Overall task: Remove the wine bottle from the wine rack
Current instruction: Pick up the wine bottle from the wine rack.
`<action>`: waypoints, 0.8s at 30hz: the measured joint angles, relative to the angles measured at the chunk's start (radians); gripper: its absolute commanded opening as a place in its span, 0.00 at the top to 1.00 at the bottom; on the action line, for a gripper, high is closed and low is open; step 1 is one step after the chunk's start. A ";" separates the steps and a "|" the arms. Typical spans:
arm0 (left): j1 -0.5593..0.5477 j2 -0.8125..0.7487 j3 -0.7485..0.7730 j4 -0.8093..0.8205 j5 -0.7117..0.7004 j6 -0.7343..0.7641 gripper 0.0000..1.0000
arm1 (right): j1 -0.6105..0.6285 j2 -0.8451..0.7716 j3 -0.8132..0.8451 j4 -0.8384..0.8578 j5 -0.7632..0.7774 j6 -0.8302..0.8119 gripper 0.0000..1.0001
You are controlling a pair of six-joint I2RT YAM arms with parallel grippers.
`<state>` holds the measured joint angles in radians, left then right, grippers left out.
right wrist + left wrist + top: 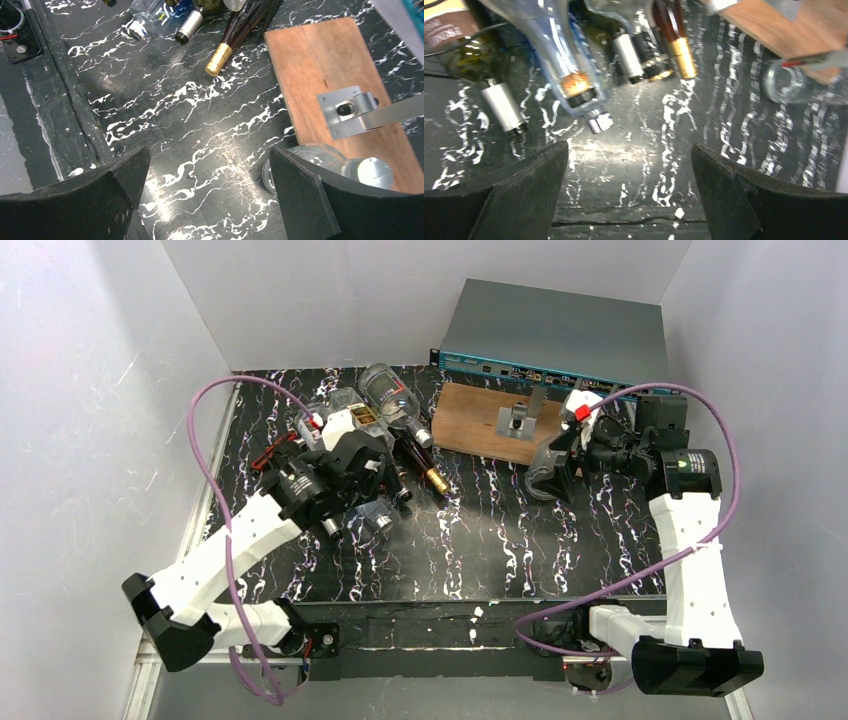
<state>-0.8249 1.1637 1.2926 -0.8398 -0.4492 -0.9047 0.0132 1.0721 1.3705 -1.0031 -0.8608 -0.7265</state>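
Currently the wine bottle [428,468] (gold-capped) is lying among other bottles [385,390] at the bench's [480,540] far left; the left gripper [630,150] is hovering released near it, the right gripper [210,152] gaping empty beside the board [325,70].

Under your right hand [207,152], whose fingers are matte black, the table [200,115] is black with white marble veining. Beside it lies a warm brown wooden board [320,75]. Ahead and left, a dark reddish-brown wine bottle [235,35] wears a gold cap.
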 measured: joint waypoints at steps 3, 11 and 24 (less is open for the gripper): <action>0.012 0.045 0.016 -0.039 -0.053 -0.013 0.14 | 0.000 0.001 -0.032 0.001 -0.011 0.000 0.01; 0.145 0.069 -0.027 0.018 -0.107 0.066 0.24 | 0.000 0.013 -0.055 0.011 -0.046 0.001 0.01; 0.251 0.126 -0.173 0.292 -0.093 0.145 0.37 | -0.058 0.036 -0.085 0.048 -0.097 0.027 0.02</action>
<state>-0.5743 1.2896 1.1194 -0.5476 -0.5426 -0.7593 -0.0452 1.1084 1.2854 -0.9550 -0.9581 -0.6991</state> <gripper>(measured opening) 0.655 0.983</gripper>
